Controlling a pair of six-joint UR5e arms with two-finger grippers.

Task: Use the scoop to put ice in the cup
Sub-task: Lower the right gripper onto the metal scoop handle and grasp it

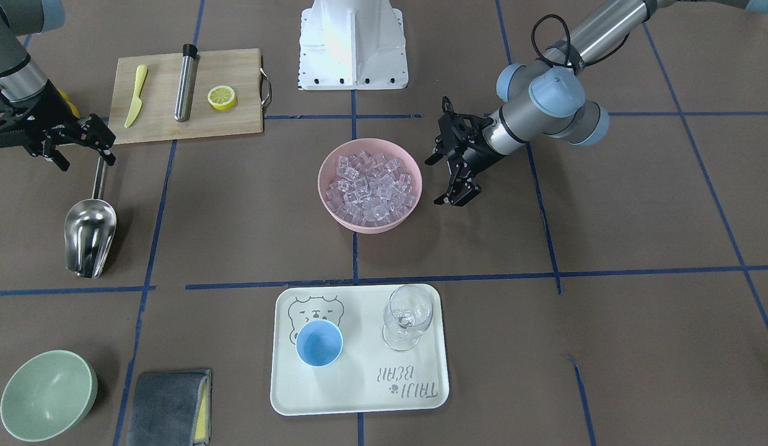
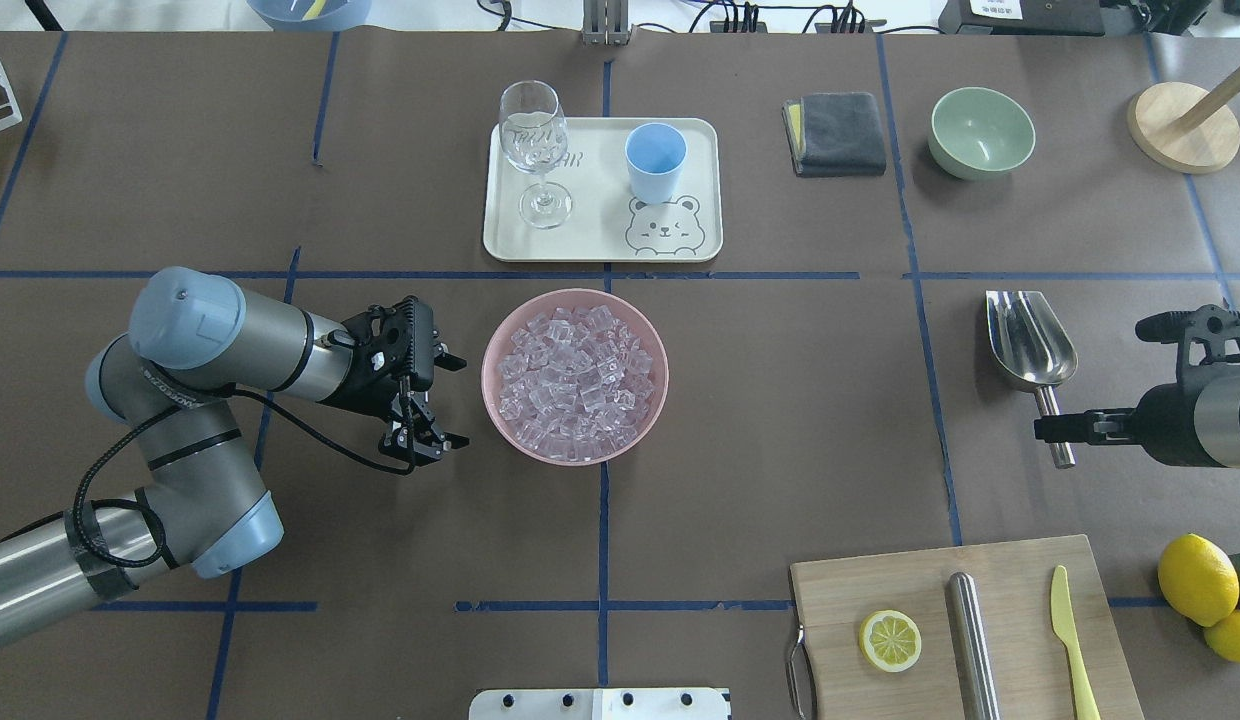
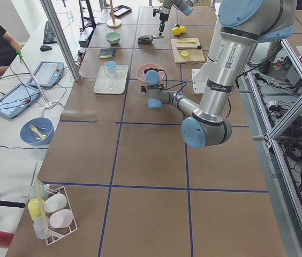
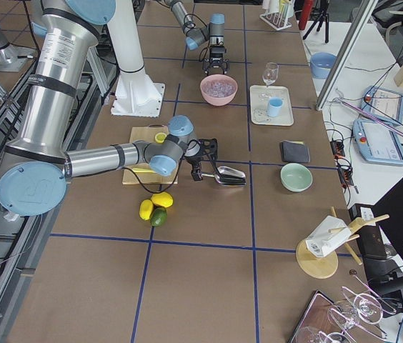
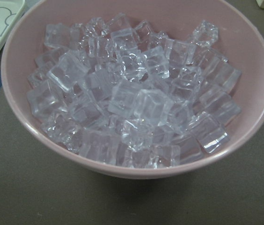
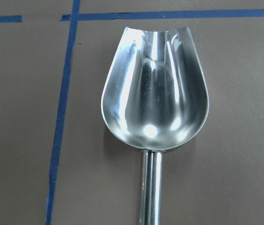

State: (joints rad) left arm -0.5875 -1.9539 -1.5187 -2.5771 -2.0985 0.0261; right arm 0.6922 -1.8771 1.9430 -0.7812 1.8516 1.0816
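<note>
Stainless-steel scoop [image 1: 90, 232] lying flat, rod-handle end hidden under the right gripper [image 1: 87, 158], jaws spread. Left gripper [image 1: 435, 181], released, beside pink bowl [image 1: 321, 178] of clear ice cubes [image 1: 371, 186].

Overhead, front views opposed; wrist cameras close on bowl [image 5: 245, 41], scoop [image 6: 155, 93].

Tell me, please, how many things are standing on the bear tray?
2: the light-blue cup near the bear drawing, and the clear wine glass beside it on the tray. Nothing appears hidden.
</note>
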